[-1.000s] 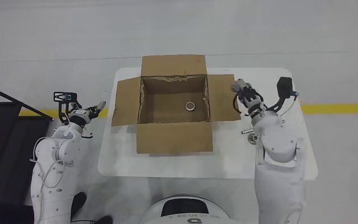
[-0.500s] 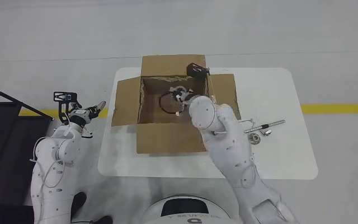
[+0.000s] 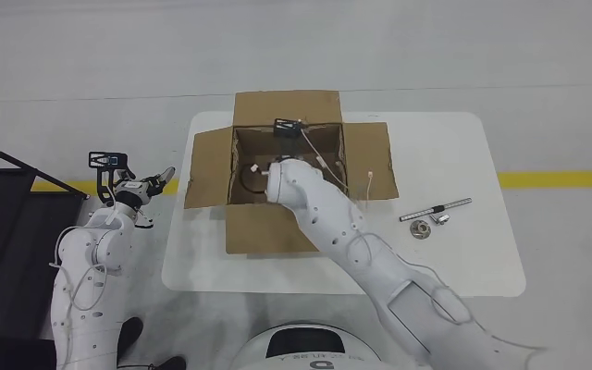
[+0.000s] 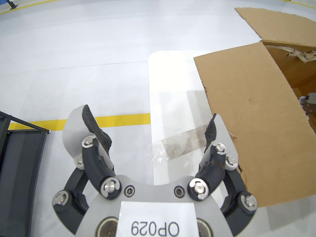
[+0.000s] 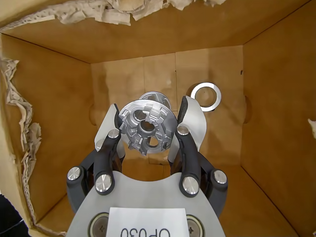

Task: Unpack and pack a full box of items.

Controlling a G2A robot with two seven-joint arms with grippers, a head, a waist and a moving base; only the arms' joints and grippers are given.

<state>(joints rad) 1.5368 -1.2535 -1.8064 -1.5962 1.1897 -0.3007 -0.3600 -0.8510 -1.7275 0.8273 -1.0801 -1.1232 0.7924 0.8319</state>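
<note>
The open cardboard box [image 3: 289, 231] [image 3: 256, 172] stands mid-table with its flaps spread. My right arm leans into it, and my right gripper hangs low inside. In the right wrist view the right gripper [image 5: 149, 107] is shut on a grey cast metal hub [image 5: 148, 127], held above the box floor. A flat metal ring [image 5: 205, 96] lies on the floor just beyond it. My left gripper [image 3: 159, 178] stays off the table's left edge, open and holding nothing [image 4: 148, 122], beside the box's left flap [image 4: 246, 124].
On the table [image 3: 462, 268] right of the box lie a thin metal rod [image 3: 437, 207], a round metal piece [image 3: 421, 228] and a small part [image 3: 442, 219]. A black rack [image 3: 18, 222] stands on the floor at the far left. Torn paper lines the box rim [image 5: 138, 6].
My right arm has swung from the box's right flap across and down into the box, ending near its middle. The left arm has not moved.
</note>
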